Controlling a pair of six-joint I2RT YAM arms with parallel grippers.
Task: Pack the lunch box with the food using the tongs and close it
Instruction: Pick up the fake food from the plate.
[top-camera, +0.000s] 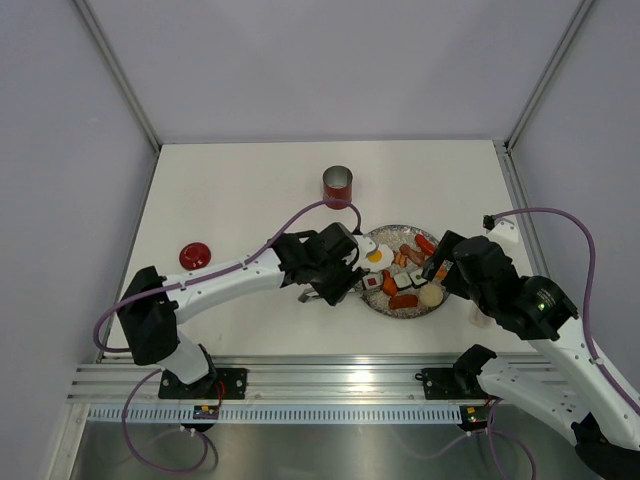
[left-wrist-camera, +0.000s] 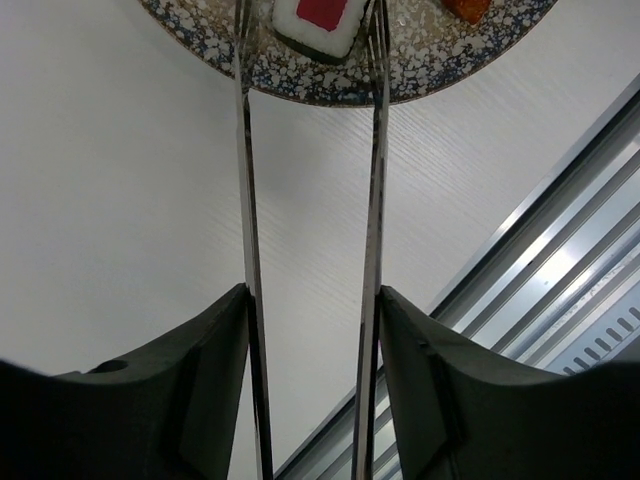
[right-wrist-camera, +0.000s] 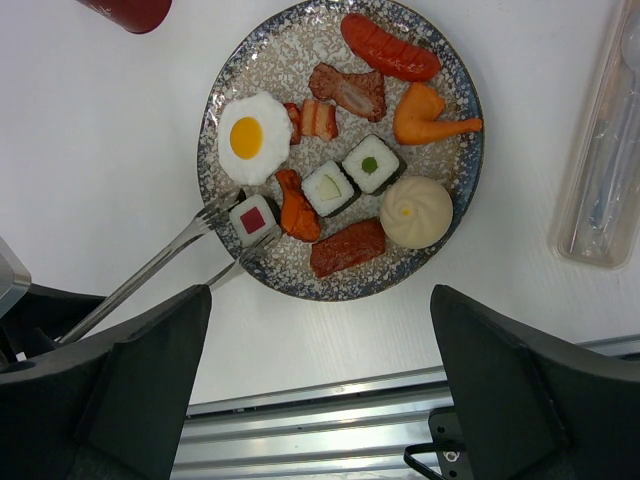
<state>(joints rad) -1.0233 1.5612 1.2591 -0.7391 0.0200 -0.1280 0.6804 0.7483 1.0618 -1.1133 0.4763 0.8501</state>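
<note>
The food lies on a speckled plate (top-camera: 400, 310): a fried egg (right-wrist-camera: 248, 137), sushi rolls, a red sausage (right-wrist-camera: 390, 48), a chicken drumstick (right-wrist-camera: 430, 115) and a pale bun (right-wrist-camera: 415, 211). My left gripper (left-wrist-camera: 312, 300) is shut on the silver tongs (left-wrist-camera: 375, 200), one arm against each finger. The tong tips stand on either side of the red-centred sushi roll (right-wrist-camera: 253, 219) at the plate's near left edge. The open red lunch box (top-camera: 338, 187) stands behind the plate, and its lid (top-camera: 195, 256) lies far left. My right gripper (right-wrist-camera: 320, 300) hangs open above the plate's right edge, holding nothing.
A clear plastic case (right-wrist-camera: 605, 170) lies right of the plate. An aluminium rail (top-camera: 330, 375) runs along the table's near edge. Grey walls close in the table on the left, the right and at the back.
</note>
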